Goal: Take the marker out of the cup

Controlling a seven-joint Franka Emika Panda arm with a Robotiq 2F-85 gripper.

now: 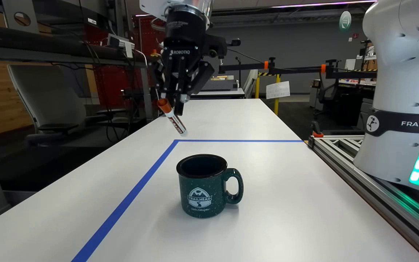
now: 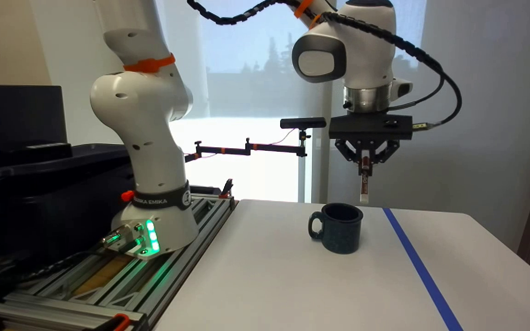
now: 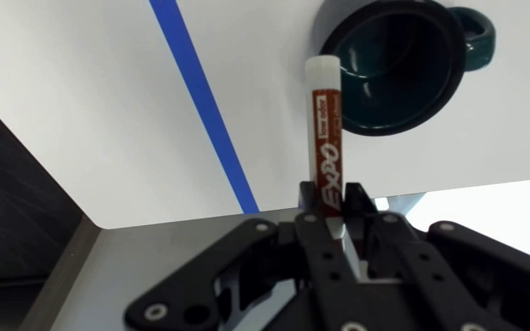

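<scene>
Trainer: Operator, what is the state of your black, two-fingered gripper (image 2: 365,171)?

Checker: You have it closed on the short, stick-shaped marker (image 3: 327,138) with a red-orange label and a white end. In the wrist view, its fingertips (image 3: 356,196) stand on either side of the barrel.

Trainer: Where is your marker relative to the squat, dark teal, speckled ceramic mug (image 1: 216,183)?

Checker: Outside it. In both exterior views you find the marker suspended above the smooth white worktop (image 1: 286,211), apart from the mug. The red-orange end points up and the white end points down; an exterior view shows the marker (image 1: 173,118) tilted.

Trainer: How does your mug stand?

Checker: Upright on the worktop. The loop handle (image 1: 240,185) extends on the side toward the white robot arm base (image 1: 387,156); the pale, rounded emblem (image 1: 199,198) sits on the outer wall. Near the mug, opposite the handle, you see a straight strip of blue tape (image 1: 127,202). It meets a second blue strip (image 1: 238,141) at a corner.
</scene>
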